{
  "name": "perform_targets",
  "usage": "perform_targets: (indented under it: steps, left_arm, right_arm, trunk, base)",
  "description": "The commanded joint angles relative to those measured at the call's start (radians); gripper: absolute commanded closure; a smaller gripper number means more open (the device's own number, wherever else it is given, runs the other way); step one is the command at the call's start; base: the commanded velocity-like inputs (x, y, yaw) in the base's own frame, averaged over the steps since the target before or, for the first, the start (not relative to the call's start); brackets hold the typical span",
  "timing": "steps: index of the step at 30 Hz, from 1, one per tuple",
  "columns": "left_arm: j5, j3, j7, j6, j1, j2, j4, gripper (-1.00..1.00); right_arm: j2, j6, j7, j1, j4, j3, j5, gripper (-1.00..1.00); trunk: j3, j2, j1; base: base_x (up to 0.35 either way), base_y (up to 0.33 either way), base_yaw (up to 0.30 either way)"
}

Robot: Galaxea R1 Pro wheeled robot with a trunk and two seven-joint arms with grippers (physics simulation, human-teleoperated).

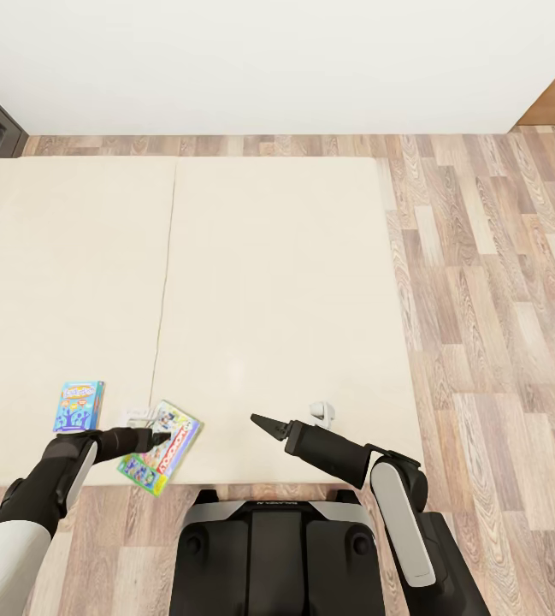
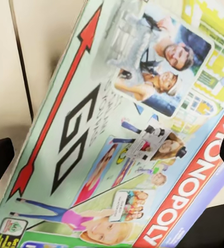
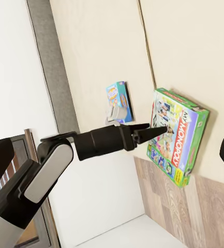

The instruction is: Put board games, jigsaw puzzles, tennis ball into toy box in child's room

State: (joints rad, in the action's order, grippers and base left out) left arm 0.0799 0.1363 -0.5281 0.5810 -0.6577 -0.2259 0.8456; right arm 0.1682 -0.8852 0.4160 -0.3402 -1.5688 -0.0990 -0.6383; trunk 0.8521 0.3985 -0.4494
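monopoly box (image 2: 117, 134) sits right under the left wrist cam, lying on the bed (image 1: 268, 282) near its front edge, with the small blue board game (image 1: 79, 405) beside it. so both bed games look not yet picked up, and the toy box run is all ahead. left gripper (image 1: 159, 437) reaches low over the monopoly lid, fingers spread wide, nothing held. right gripper (image 1: 264, 423) hovers over bare mattress; can't tell if it's parted or closed.
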Motion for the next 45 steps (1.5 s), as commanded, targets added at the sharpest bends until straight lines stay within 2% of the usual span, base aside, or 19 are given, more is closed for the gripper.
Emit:
perform_targets:
  steps: [1,17,45]
  left_arm:
    - [0.009,0.003,-0.009,0.007,0.000,0.001,0.001,-1.00]
    - [0.008,0.002,-0.013,0.061,0.000,-0.001,0.001,-1.00]
    - [0.008,0.000,-0.013,0.065,0.000,0.002,0.004,-1.00]
  right_arm:
    - [0.001,-0.004,0.004,0.000,-0.001,0.001,0.003,-1.00]
    - [0.001,-0.004,0.004,0.000,-0.001,0.002,0.003,-1.00]
    - [0.001,-0.004,0.004,0.000,-0.001,0.002,0.003,-1.00]
  trunk:
    - [0.001,0.002,-0.001]
    - [0.001,0.002,-0.001]
    - [0.001,0.002,-0.001]
  base:
    - [0.000,0.000,0.000]
    - [0.000,0.000,0.000]
    - [-0.018,-0.059,0.000]
